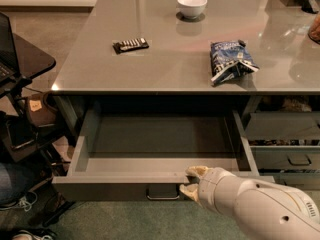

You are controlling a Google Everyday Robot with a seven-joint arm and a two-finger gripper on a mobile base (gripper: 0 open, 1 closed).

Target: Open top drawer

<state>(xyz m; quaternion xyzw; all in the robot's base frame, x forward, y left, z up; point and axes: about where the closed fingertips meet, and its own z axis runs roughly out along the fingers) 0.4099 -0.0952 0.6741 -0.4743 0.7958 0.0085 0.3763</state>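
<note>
The top drawer (pixel 120 178) is a wide dark-grey drawer under the grey counter, pulled far out toward me, with a plain grey interior that holds nothing. Its small loop handle (pixel 162 193) shows at the centre of the front panel. My gripper (pixel 191 180) sits at the front panel's top edge, just right of the handle, on the end of my white arm coming in from the lower right. One fingertip (pixel 196 170) lies on top of the panel edge and the other is in front of it, below the edge.
On the counter (pixel 165 64) lie a white bowl (pixel 192 5), a dark chocolate bar (pixel 130 45) and a blue chip bag (pixel 229 60). Narrower grey drawers (pixel 285 146) stand at the right. A black side table (pixel 25 64) and clutter stand at the left.
</note>
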